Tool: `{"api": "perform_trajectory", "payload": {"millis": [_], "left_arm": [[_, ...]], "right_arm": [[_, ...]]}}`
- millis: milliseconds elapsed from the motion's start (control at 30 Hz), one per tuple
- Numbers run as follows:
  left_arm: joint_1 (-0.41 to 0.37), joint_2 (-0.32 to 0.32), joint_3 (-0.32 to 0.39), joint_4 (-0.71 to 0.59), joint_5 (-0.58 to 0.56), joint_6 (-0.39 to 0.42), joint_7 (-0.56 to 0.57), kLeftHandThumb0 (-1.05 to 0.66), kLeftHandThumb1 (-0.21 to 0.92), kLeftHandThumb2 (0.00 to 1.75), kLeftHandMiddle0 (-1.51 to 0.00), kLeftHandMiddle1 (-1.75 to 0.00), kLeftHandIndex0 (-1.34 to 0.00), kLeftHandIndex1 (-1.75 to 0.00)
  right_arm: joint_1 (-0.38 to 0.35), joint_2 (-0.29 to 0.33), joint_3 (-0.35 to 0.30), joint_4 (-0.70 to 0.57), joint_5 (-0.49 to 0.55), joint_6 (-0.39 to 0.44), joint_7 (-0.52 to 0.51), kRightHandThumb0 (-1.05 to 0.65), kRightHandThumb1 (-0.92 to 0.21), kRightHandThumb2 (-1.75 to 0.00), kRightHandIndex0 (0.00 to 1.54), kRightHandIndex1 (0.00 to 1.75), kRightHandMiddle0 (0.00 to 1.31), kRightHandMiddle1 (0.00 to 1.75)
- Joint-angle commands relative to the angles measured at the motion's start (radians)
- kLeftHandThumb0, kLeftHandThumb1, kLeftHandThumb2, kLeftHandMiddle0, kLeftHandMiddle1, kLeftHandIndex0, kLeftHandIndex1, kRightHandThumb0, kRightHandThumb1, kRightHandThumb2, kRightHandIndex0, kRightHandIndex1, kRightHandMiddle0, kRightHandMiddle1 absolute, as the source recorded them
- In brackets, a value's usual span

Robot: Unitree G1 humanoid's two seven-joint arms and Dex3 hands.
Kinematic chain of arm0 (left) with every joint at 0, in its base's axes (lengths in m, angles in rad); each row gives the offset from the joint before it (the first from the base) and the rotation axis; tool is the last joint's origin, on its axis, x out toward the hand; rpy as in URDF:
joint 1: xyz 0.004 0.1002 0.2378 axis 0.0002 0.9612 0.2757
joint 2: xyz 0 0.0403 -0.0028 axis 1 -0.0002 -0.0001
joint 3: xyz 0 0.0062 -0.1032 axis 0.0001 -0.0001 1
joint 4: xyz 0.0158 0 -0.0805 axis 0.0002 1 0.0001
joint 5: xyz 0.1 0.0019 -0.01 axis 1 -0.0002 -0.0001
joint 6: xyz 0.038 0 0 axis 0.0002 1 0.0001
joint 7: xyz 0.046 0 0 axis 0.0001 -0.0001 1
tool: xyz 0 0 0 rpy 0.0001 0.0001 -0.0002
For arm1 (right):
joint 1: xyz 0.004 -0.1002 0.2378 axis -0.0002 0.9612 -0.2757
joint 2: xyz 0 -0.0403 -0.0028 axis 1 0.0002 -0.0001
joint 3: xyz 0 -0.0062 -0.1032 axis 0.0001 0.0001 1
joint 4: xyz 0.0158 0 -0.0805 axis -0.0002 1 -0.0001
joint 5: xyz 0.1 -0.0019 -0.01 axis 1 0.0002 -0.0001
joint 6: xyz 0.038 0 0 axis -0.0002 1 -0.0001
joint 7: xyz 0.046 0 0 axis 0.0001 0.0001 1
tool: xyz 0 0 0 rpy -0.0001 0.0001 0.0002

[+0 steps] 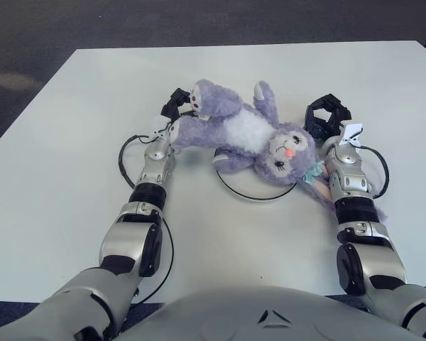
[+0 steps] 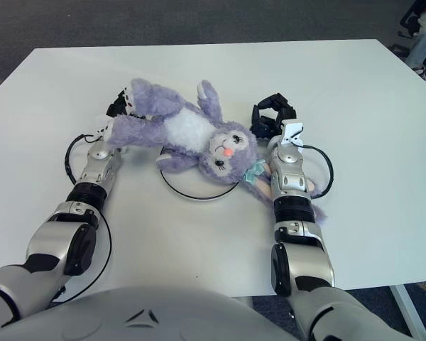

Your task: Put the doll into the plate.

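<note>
While the purple doll [image 1: 245,135] lies across the white plate [image 1: 236,187], head toward 4 o'clock and legs toward 10, the left hand [image 1: 179,108] has its fingers curled beside the doll's feet. Right hand [image 1: 325,118], at 3 o'clock beside the doll's head, is curled w/ nothing clearly gripped. Both sit on the white table [image 1: 71,177].

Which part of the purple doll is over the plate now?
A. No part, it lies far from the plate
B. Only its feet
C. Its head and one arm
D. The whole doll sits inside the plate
C: the doll's head and one arm cover the upper part of the plate, while its legs stretch out toward the left hand.
</note>
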Motion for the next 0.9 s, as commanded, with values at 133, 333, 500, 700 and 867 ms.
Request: {"api": "perform_trajectory", "payload": {"millis": [133, 333, 500, 700, 867], "left_arm": [[0.06, -0.01, -0.006, 0.04, 0.003, 0.038, -0.004, -0.41, 0.55, 1.02, -1.1, -1.75, -0.43, -1.75], [0.061, -0.01, -0.007, 0.036, 0.006, 0.043, 0.004, -0.41, 0.55, 1.02, -1.1, -1.75, -0.43, -1.75], [0.061, -0.01, -0.004, 0.04, 0.007, 0.042, 0.01, -0.41, 0.55, 1.02, -1.1, -1.75, -0.43, -1.75], [0.061, -0.01, 0.0, 0.041, 0.009, 0.043, 0.029, -0.41, 0.54, 1.03, -1.11, -1.75, -0.44, -1.75], [0.061, -0.01, 0.007, 0.041, 0.014, 0.031, 0.073, -0.42, 0.53, 1.05, -1.12, -1.75, -0.45, -1.75]], "right_arm": [[0.036, 0.047, 0.022, 0.041, -0.015, 0.039, -0.02, -0.45, -0.43, -1.17, 1.32, 1.75, 0.52, 1.75], [0.036, 0.049, 0.027, 0.041, -0.014, 0.046, -0.014, -0.44, -0.44, -1.17, 1.32, 1.75, 0.52, 1.75], [0.038, 0.046, 0.026, 0.049, -0.016, 0.035, -0.016, -0.44, -0.44, -1.16, 1.32, 1.75, 0.52, 1.75], [0.047, 0.039, 0.024, 0.046, -0.017, 0.029, -0.016, -0.44, -0.45, -1.16, 1.32, 1.75, 0.51, 1.75], [0.067, 0.033, 0.019, 0.008, -0.018, 0.023, -0.02, -0.44, -0.45, -1.16, 1.32, 1.75, 0.51, 1.75]]}}
